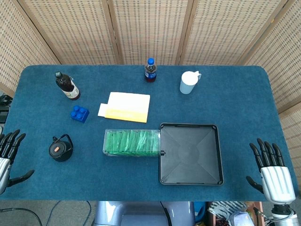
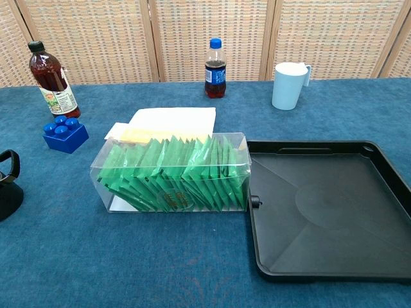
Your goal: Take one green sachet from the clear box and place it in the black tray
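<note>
Both ur hands, left (image 1: 8, 157) & right (image 1: 273, 172), sit spread w/ nothing held, well away from the sachets (image 2: 173, 172) packed upright in the box (image 2: 103, 176) touching the tray (image 2: 385, 167); probably light, floppy, slick, so pinch one top edge.

Head looks steeply down — chest low, nearer; both share the clear box (image 1: 131, 142) (image 2: 173, 172).

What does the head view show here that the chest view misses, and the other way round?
Only the head view shows the left hand and right hand, both open at the table's near corners, and the whole black kettle. Only the chest view shows the green sachets standing upright from the side. Both show the clear box, empty black tray, two bottles, the blue brick and the white cup.
</note>
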